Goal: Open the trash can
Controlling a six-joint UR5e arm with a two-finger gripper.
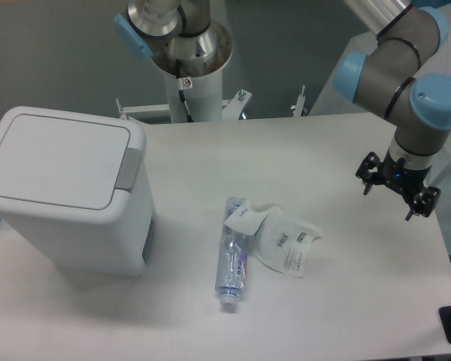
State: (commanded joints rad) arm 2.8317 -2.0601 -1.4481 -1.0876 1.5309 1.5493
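Boxy white plastic trash can, flat lid shut.
Gripper fingers spread, empty, above the smooth bench.

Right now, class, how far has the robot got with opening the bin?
Nothing looks done yet: the trash can on the left has its lid flat and shut, and the grey button is untouched. The gripper hangs over the right side of the table, holding nothing, far from the bin. Left to do: cross past the bottle and press the button.
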